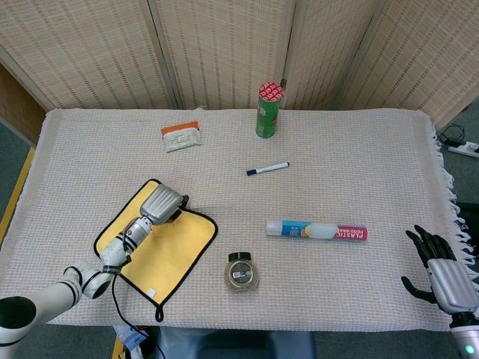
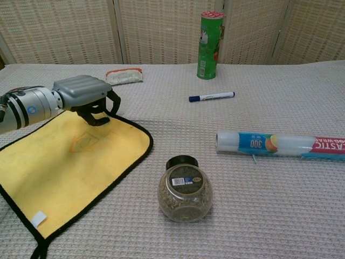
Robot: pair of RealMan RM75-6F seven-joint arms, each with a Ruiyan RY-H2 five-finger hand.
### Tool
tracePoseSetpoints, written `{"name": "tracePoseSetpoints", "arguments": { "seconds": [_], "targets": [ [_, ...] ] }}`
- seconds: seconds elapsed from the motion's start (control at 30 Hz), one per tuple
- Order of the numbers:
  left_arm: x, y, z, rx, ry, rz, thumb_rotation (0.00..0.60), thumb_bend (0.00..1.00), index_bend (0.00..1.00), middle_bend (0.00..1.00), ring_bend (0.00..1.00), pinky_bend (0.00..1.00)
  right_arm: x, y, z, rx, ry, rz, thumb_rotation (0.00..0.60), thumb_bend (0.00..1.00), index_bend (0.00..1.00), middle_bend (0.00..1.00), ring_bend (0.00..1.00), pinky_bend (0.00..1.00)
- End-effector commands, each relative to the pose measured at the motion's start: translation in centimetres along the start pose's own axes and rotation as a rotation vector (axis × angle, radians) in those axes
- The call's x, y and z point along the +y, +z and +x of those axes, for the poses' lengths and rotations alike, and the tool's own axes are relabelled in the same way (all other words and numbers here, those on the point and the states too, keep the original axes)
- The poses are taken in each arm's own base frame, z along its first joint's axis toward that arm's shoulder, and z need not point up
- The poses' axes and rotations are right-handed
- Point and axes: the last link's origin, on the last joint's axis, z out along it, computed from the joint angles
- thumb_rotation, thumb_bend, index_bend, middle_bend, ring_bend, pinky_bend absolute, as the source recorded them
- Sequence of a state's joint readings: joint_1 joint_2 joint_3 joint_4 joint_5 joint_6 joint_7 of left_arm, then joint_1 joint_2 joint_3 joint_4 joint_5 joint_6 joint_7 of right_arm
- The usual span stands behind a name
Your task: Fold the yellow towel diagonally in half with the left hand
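On near-left tabletop [image 1: 359,142]: yellow towel [image 2: 59,167] flat, unfolded; fold not begun. Over far corner: left hand [image 2: 86,96], fingers [image 2: 97,116] curled down, holding nothing visible. Corner pinch, diagonal carry left. Right hand [image 1: 441,273] idle, fingers spread, empty.

left arm: reaches in from the near-left corner of the table, forearm angled toward the far right
left hand [image 2: 86,94]: palm down, fingers curled under, nothing visibly gripped
right hand [image 1: 443,271]: by the table's near-right corner, dark fingers spread, holding nothing
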State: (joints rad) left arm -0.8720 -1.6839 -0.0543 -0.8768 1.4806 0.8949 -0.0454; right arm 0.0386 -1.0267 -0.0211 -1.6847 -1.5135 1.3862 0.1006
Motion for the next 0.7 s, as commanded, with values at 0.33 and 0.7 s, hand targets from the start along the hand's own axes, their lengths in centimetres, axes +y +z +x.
{"name": "tracePoseSetpoints", "arguments": {
  "seconds": [0.33, 0.7],
  "targets": [
    [-0.5, -1.2, 0.3, 0.017, -0.002, 0.011, 0.600, 0.48, 0.63, 1.00, 1.00, 1.00, -0.1, -0.1, 0.0, 0.003, -0.001, 0.007, 0.600, 0.37, 0.00, 0.00, 0.00, 0.00],
    [-1.1, -3.7, 0.5, 0.068, -0.027, 0.021, 0.600, 0.48, 0.67, 1.00, 1.00, 1.00, -0.3, -0.3, 0.0, 0.005, -0.001, 0.015, 0.600, 0.37, 0.00, 0.00, 0.00, 0.00]
  ]
}}
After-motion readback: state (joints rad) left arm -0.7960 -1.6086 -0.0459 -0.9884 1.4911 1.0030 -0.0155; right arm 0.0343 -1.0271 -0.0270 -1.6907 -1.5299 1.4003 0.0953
